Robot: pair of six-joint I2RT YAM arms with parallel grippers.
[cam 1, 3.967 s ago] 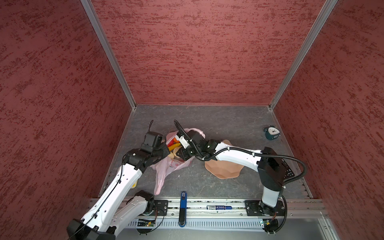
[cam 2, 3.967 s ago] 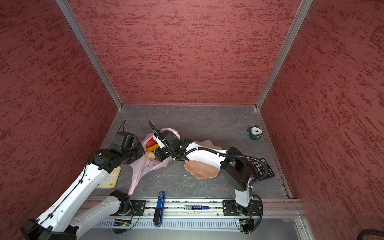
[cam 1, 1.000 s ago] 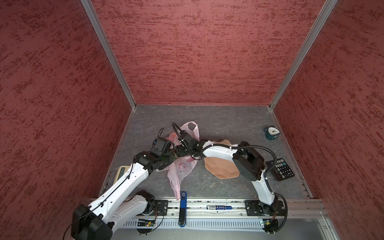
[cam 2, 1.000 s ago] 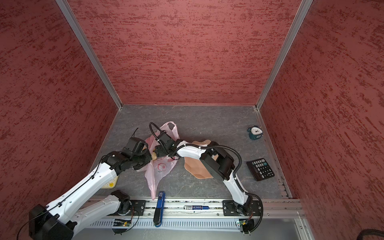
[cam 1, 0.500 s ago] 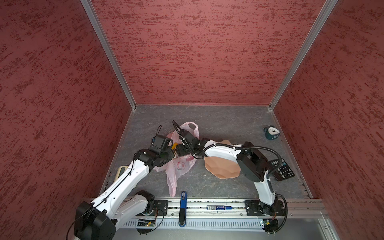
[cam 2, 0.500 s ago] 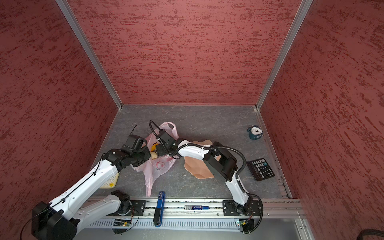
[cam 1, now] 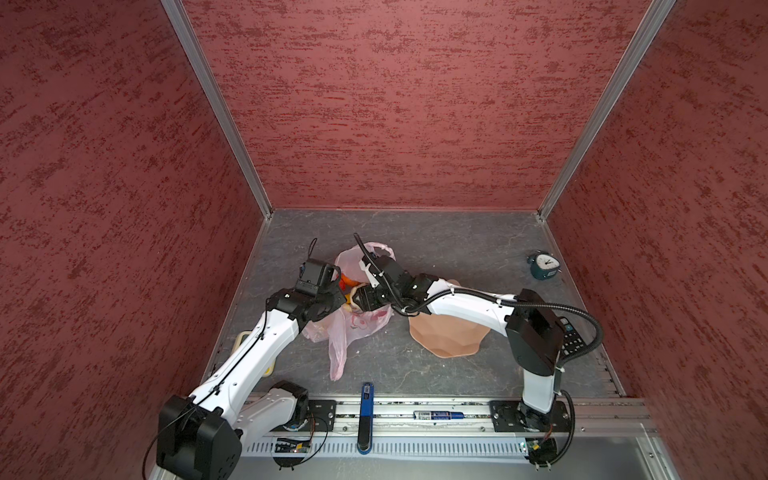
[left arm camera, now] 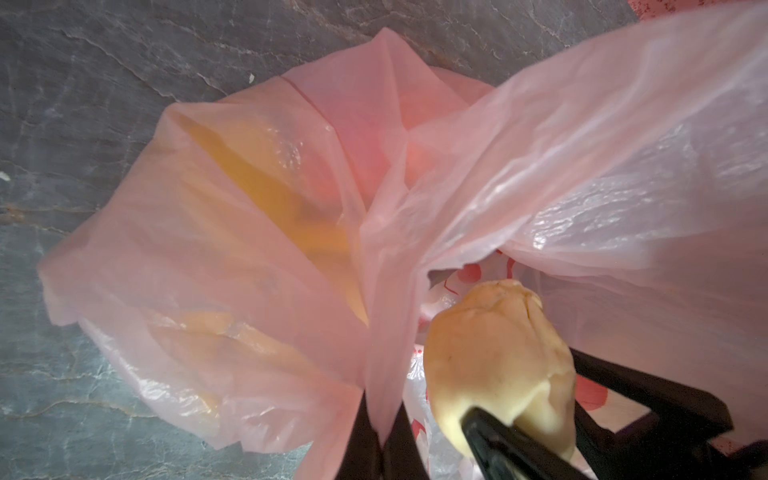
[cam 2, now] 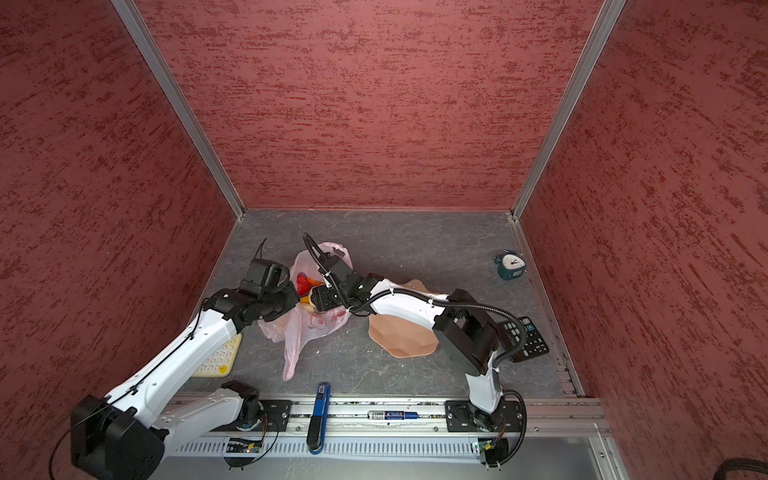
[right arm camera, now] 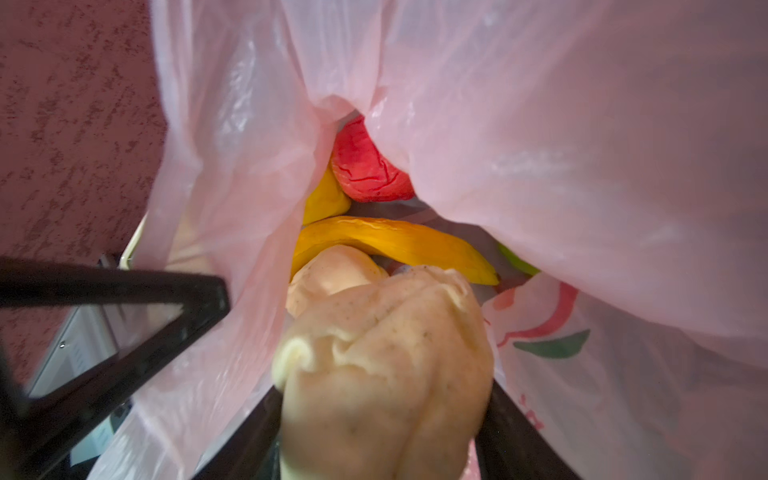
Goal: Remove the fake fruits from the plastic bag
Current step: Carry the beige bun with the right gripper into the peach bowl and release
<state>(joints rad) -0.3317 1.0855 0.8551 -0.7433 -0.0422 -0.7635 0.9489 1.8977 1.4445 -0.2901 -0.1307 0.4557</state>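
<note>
On the grey table (cam 1: 457,249), left of the middle, the plastic bag (cam 1: 361,328) is lying slumped with its mouth turned toward both arms. Nearly all the fake fruits are sitting inside it. No fruit is showing on the bare table in either top view, so I am judging the task as barely begun: one piece is being taken and six are waiting.

The left gripper (left arm camera: 383,415) is clenched on a fold of the bag's rim, holding the film up. The right gripper (cam 1: 365,297) is sitting in the mouth with its jaws clamping a cream-beige ball (right arm camera: 386,353). That ball is right at the opening and not clear of the bag.

Deeper in, a banana (right arm camera: 395,241) is lying across, with a second cream ball (right arm camera: 332,270) touching the held one. A red ball (right arm camera: 365,170) and a yellow ball (right arm camera: 324,199) are sitting behind it. A green sliver (right arm camera: 517,262) is peeking from under the film, and an orange ball (cam 1: 352,281) is showing in a top view.

Loose film is sagging over the opening and is likely to snag the ball. The two grippers are also crowding each other there.

A peach dish (cam 1: 449,340) is lying just beside the bag, under the right arm. A yellow keypad (cam 2: 218,357) is lying under the left arm, and a calculator (cam 2: 528,336) and a clock (cam 1: 544,266) are sitting well apart on the right. A blue tool (cam 1: 365,399) is resting at the front rail.
</note>
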